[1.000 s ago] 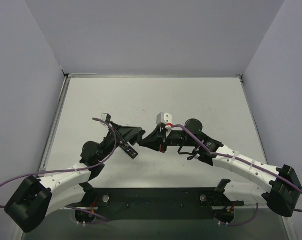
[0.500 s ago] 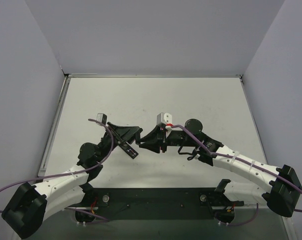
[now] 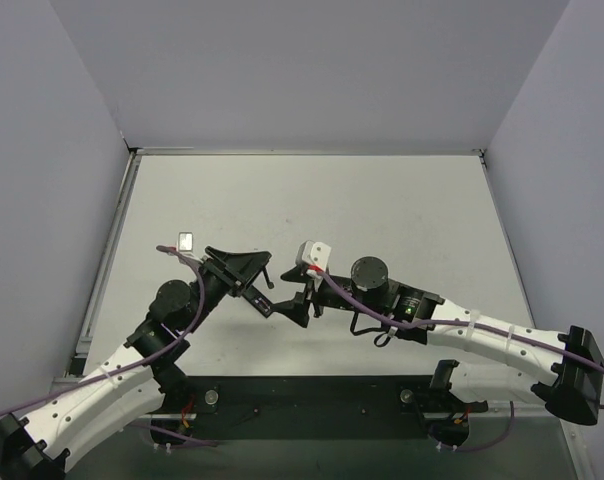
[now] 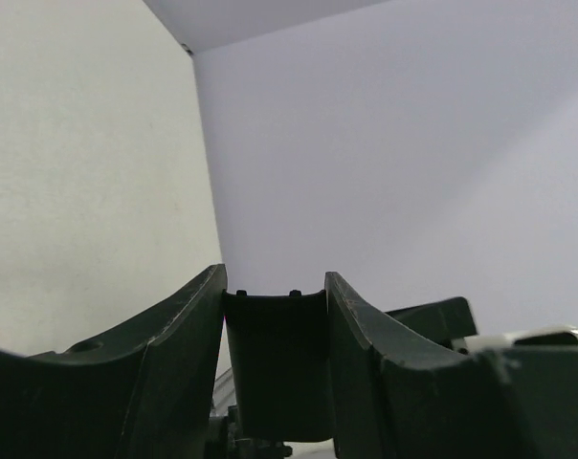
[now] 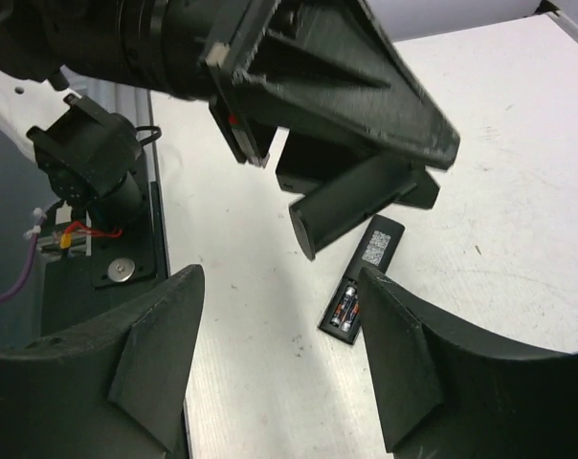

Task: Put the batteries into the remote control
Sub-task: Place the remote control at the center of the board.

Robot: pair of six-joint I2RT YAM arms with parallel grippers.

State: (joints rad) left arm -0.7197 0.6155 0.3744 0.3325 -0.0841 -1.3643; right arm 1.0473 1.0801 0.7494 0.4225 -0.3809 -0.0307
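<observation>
Nearest the camera on the right wrist, the right gripper (image 5: 281, 275) stands with its jaws spread wide and nothing between them. It hangs well above the white table (image 3: 412, 200), and that looks deliberate, since the gap between the fingers frames the work below.

Just past those fingers lies the remote control (image 5: 374, 245), flat on the table with its back up and its pale label showing. It is angled away from the right arm. At its near end the compartment is uncovered, and the batteries (image 5: 344, 308) sit inside side by side. They look seated to me, so the loading itself seems done.

A little beyond and above comes the left gripper (image 4: 275, 287), pinched narrow on the battery cover (image 5: 351, 206), a short black plate. The left wrist view shows the plate wedged between both fingers. It is held over the remote without touching it, slanted roughly along the remote's length, and I read that as lining up to slide or press it home.

The open right jaws would have to come down to steady the remote during that move. The risk is the cover going on skewed and nudging the remote.

Beyond all this there is only bare table and the pale back wall.
</observation>
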